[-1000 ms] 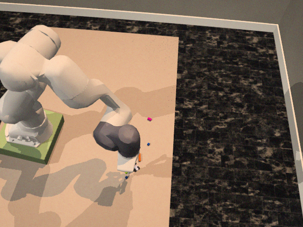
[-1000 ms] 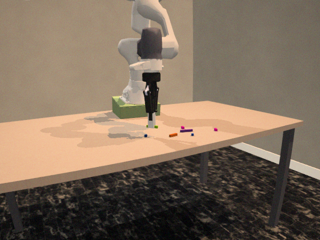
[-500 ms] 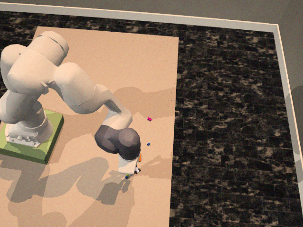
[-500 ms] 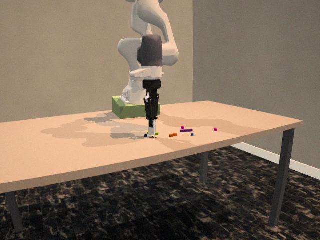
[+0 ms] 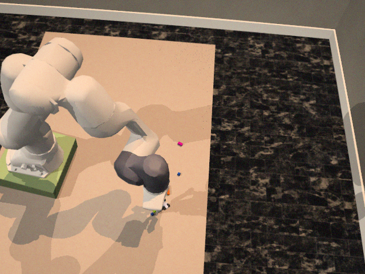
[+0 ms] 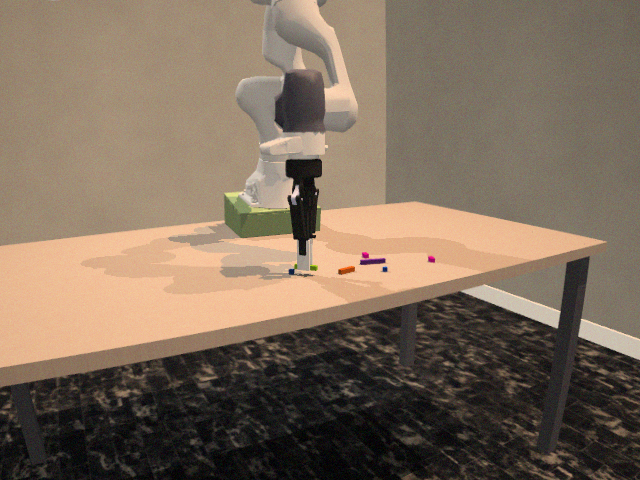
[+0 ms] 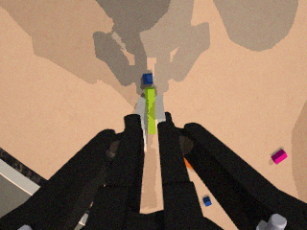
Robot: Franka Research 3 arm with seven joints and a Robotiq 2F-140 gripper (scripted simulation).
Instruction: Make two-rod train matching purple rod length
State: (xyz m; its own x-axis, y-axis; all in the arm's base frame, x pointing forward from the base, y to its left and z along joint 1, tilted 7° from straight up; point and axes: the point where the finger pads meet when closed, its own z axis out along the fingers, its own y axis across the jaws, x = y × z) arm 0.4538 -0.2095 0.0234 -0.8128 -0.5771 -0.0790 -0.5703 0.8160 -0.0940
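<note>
My gripper is shut on the lime rod and holds it level, down at the table top near the front edge. The rod's ends stick out on both sides of the fingers in the exterior view. A blue rod lies just past the lime rod's far end, in line with it; I cannot tell whether they touch. It also shows in the exterior and top views. The purple rod lies flat to the right. In the top view the gripper is mostly hidden under the wrist.
An orange rod lies between the gripper and the purple rod. A second blue rod, a magenta rod and another magenta rod lie further right. The table edge is close by. The green robot base stands behind.
</note>
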